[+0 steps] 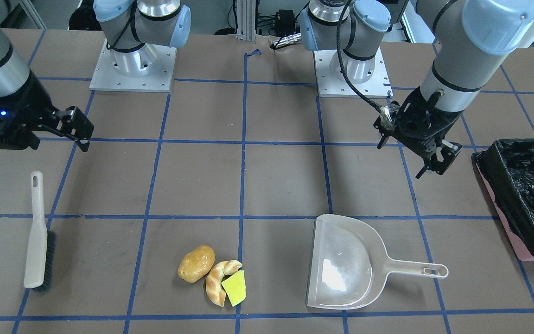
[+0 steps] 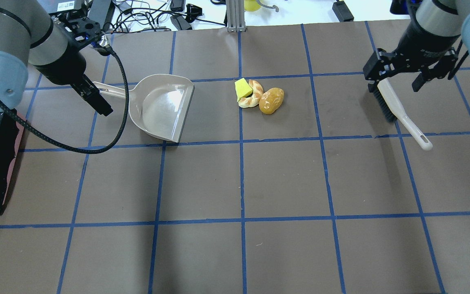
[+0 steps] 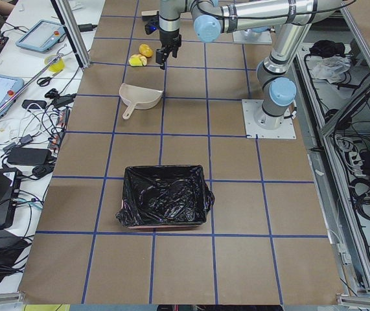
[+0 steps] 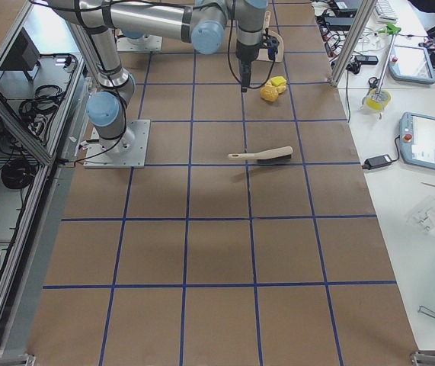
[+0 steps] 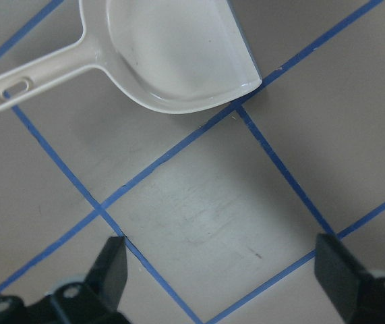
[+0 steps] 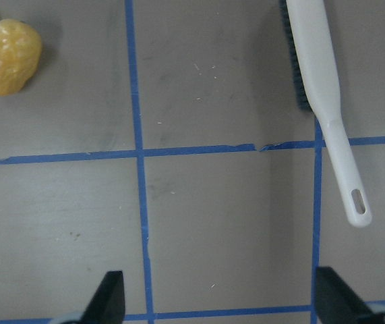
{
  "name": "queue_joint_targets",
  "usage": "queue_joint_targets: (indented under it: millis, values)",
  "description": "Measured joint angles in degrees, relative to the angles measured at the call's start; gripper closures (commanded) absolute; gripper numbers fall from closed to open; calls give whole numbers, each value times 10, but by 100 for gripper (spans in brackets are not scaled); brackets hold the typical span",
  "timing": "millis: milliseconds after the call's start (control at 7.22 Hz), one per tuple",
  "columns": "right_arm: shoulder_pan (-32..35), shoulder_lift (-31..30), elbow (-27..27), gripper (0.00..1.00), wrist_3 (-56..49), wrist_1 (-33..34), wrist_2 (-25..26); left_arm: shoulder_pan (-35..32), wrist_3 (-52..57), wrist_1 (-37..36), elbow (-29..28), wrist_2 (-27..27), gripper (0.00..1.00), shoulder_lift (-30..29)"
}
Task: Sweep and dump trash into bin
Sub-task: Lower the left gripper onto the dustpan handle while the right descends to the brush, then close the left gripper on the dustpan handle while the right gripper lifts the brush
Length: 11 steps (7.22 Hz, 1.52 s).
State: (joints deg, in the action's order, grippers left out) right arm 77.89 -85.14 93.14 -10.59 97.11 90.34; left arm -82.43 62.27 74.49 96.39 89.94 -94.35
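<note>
My left gripper (image 5: 222, 266) hangs above the table (image 1: 276, 181) with its jaws spread wide and nothing between them. In its wrist view the dustpan (image 1: 346, 264) lies just ahead of the fingers, flat on the table. The pan's open mouth faces the trash and its handle points toward the bin (image 1: 510, 208).

My right gripper (image 6: 219, 297) is just as wide open and holds nothing. It hovers near the brush (image 1: 35, 236) without touching it. The brush lies flat on the table with its bristles to one side.

The trash sits in one tight cluster between brush and dustpan, on the operators' side of the table. The potato (image 1: 196, 263) touches the croissant (image 1: 216, 280), and the sponge (image 1: 234, 287) is tucked against the croissant's inner curve, on the side nearest the dustpan. All three rest on the table, a short way from the pan's mouth.

The bin, lined with a black bag, stands at the table's end on my left, well apart from the trash.
</note>
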Motion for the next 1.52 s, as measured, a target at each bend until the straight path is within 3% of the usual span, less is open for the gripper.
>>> queue_joint_targets:
  millis: [415,692,1108,1246,1385,1523]
  values:
    - [-97,76,31,0,-207,82,10,18,297,-47,-47,16,5,-68]
    - [-126,104,89,1,-293,164,19,24,357,-52,-78,24,5,-137]
    - [-131,119,145,9,-325,236,36,25,390,15,-194,28,5,-242]
    - [-131,124,149,17,-327,240,43,25,394,25,-219,29,5,-269]
    - [-132,127,151,33,-327,241,47,25,397,26,-230,38,6,-286]
    - [-132,129,152,56,-327,241,48,26,398,25,-234,56,6,-296]
